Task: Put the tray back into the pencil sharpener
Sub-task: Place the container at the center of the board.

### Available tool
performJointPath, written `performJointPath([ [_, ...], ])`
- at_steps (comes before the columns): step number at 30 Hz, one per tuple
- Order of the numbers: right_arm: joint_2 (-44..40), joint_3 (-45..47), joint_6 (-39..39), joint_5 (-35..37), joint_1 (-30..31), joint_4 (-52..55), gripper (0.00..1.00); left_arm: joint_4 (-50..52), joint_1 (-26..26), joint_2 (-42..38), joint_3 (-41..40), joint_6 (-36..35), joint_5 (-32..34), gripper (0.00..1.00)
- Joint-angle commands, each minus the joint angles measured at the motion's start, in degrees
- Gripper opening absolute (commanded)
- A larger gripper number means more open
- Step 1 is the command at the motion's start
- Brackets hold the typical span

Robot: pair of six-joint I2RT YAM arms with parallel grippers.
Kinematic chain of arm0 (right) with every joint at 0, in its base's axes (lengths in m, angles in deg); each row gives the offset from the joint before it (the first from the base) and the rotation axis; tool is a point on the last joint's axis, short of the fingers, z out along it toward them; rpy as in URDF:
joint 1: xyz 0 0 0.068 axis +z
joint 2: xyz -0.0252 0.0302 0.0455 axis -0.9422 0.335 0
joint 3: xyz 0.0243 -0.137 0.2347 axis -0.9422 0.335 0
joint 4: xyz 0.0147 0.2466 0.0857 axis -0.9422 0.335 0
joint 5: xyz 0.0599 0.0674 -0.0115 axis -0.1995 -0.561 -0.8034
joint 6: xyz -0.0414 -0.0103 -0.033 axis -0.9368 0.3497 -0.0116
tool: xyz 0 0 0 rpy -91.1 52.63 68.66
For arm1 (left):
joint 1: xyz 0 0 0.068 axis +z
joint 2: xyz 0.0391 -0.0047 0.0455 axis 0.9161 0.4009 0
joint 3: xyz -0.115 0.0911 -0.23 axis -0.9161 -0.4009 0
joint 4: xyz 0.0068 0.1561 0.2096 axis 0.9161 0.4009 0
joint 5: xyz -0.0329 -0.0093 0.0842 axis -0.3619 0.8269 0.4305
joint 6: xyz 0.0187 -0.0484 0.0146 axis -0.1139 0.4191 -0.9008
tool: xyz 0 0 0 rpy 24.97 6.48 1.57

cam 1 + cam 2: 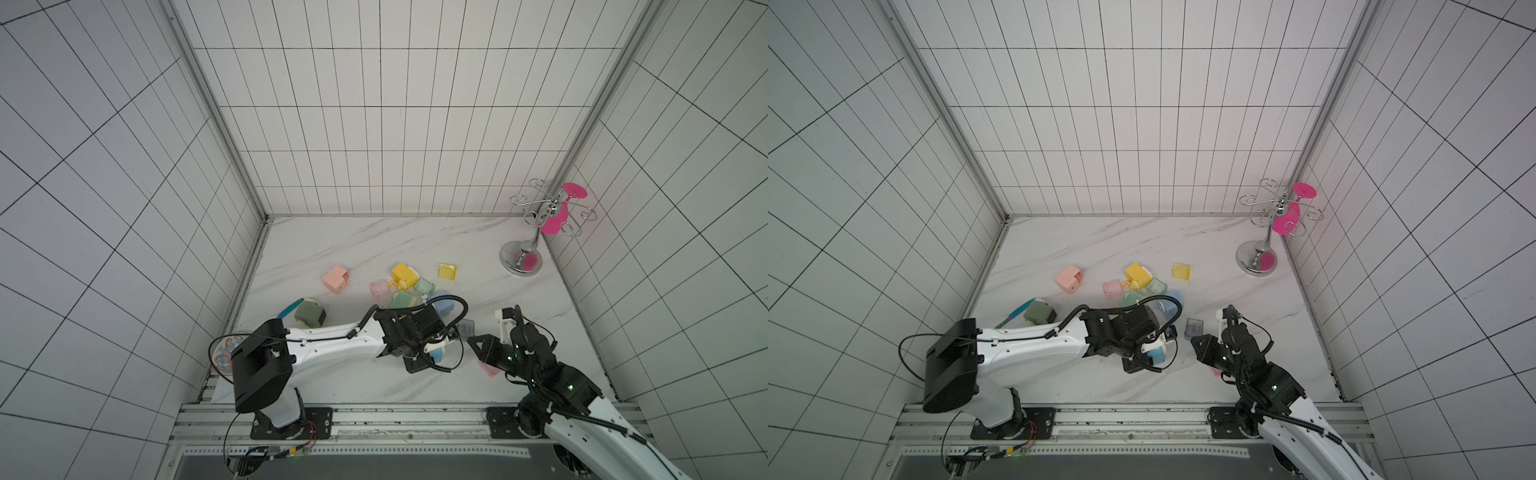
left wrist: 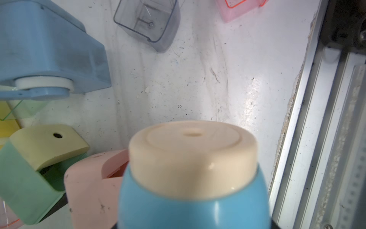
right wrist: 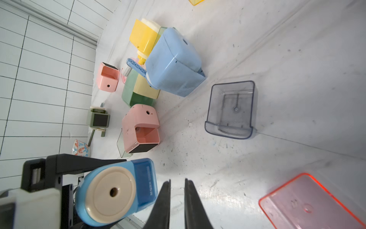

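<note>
2 grippers in frame, 1 of them loaded.

Position: the blue pencil sharpener (image 3: 111, 192) sits in the left gripper (image 1: 434, 354), near the front edge of the marble table (image 1: 374, 249), between the 2 arms. In both top views only a small blue patch of it shows under the wrist.

Orientation: the long axis runs straight out from the left wrist. The cream round end cap (image 2: 192, 150), with the pencil hole at its centre, points away from that wrist and toward the robot's right, facing the right wrist camera almost square-on. A darker, see-through blue section with lettering, apparently the tray (image 3: 144, 180), sits flush in the body on the side nearest the right gripper.

Left jaws: closed onto the sharpener body. 1 black finger (image 3: 79, 164) lies across its upper side; the opposite finger is hidden behind the body.

Right jaws: the right gripper (image 3: 177, 198) has its 2 black fingers a narrow slit apart, with only bare table showing between them. The tips are just beside the darker blue section; contact cannot be told.

Loose nearby: 1 smoky clear tray (image 3: 231, 111) lies open side up, well apart from the held sharpener. 1 pink clear tray (image 3: 309, 204) lies close by the right gripper. 1 pink sharpener (image 3: 140, 128) stands behind with an open slot.
</note>
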Motion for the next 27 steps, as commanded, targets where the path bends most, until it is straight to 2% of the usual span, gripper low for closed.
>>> performJointPath([
  [1,-1.1,-3.9,-1.8,6.3,-0.3,7.9,0.17,3.3,2.9,-2.9,2.6,5.9,2.0,0.18],
  [4,-0.1,-4.5,-2.3,6.9,-0.3,7.8,0.17,10.1,8.6,-2.0,7.2,9.5,1.1,0.0],
  [8,1.7,-4.7,-2.8,6.8,-0.3,6.7,0.17,14.3,15.2,-2.1,10.6,11.3,0.6,0.0],
  [16,2.7,-4.4,-2.8,6.3,-0.4,5.2,0.17,14.0,27.4,-3.3,13.5,8.6,-0.6,0.0],
  [19,2.8,-4.2,-2.7,6.0,-0.4,4.3,0.17,12.3,31.3,-0.9,15.6,9.2,-0.7,0.0],
  [27,3.8,-4.5,-3.0,5.7,-0.4,3.5,0.17,11.9,37.0,10.2,26.6,8.3,3.0,0.0],
])
